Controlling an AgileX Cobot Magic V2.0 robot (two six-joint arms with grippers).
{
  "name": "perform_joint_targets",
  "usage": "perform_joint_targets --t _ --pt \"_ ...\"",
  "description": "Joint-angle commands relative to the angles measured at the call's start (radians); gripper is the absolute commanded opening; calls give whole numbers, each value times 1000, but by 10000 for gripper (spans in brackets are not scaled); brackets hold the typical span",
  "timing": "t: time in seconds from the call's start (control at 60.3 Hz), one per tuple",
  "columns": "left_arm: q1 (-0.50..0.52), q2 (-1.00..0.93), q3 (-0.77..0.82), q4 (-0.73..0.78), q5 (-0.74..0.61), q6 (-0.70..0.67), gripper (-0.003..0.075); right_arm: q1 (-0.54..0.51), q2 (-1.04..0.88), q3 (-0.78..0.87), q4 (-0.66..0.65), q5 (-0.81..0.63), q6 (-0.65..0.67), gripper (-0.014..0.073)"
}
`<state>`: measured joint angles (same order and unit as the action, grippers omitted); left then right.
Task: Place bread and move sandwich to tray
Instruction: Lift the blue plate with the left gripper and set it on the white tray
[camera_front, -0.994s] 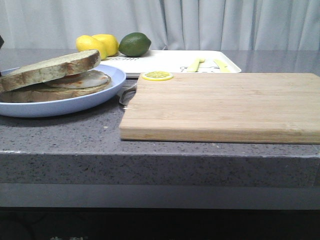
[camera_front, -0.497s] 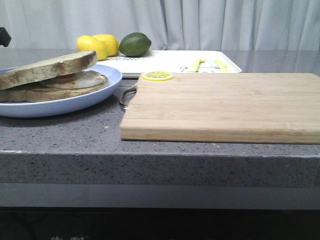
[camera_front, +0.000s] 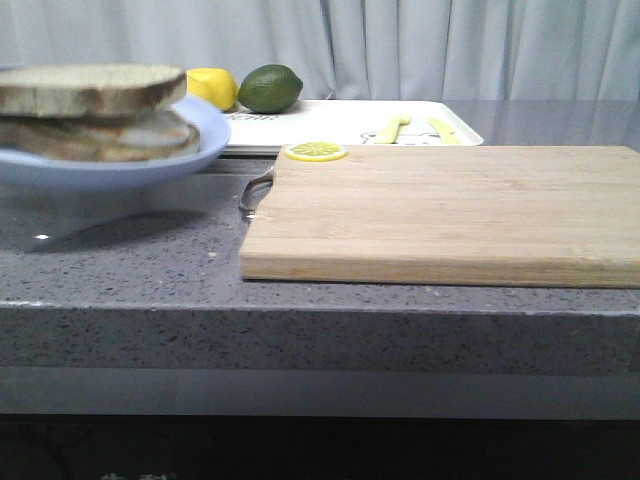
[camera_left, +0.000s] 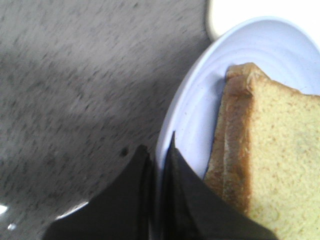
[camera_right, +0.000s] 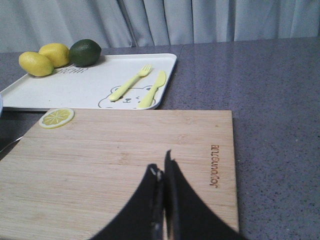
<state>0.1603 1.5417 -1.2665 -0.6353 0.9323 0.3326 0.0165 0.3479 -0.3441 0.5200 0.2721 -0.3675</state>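
Note:
The sandwich (camera_front: 100, 125) is on the light blue plate (camera_front: 205, 140), which hangs above the counter at the left with a shadow under it. The bread (camera_front: 90, 88) lies on top as the upper slice; the pale egg layer shows under it. In the left wrist view my left gripper (camera_left: 157, 150) is shut on the plate's rim (camera_left: 195, 115), next to the bread (camera_left: 280, 150). The white tray (camera_front: 340, 122) lies behind the cutting board; a corner of the tray (camera_left: 260, 15) shows past the plate. My right gripper (camera_right: 162, 167) is shut and empty above the cutting board (camera_right: 100, 165).
The wooden cutting board (camera_front: 450, 210) fills the front right, a lemon slice (camera_front: 315, 152) at its far left corner. The tray (camera_right: 85, 85) holds a yellow fork (camera_right: 131, 82) and knife (camera_right: 152, 90). Lemons (camera_right: 35, 62) and a lime (camera_front: 270, 88) sit at its far end.
The plate with the sandwich has risen off the counter and shifted left. The bread on top has gone from tilted to level. The right side has not changed.

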Motion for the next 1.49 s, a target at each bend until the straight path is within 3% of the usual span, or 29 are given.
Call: perform_joint_targets --t 0.0,0.199,0.547,0.845,0.994,1.475 --pt "-8 -27 -88 -117 -8 -2 -20 -3 3 -25 12 -75 2 -60" --pt "-65 101 -301 -117 42 -60 -20 -3 3 -25 12 -75 2 -60" --pt "-193 533 -957 -110 173 -248 -20 -3 3 -24 12 -65 2 -60" --pt "-234 877 -1489 -76 271 -380 -20 -3 3 -18 11 -62 2 -60" --pt "-234 965 -1586 -97 271 -384 -20 -3 3 -18 11 -62 2 -60" --pt "-275 1049 -1580 -95 203 -302 -19 -3 3 -18 11 -63 2 -60"
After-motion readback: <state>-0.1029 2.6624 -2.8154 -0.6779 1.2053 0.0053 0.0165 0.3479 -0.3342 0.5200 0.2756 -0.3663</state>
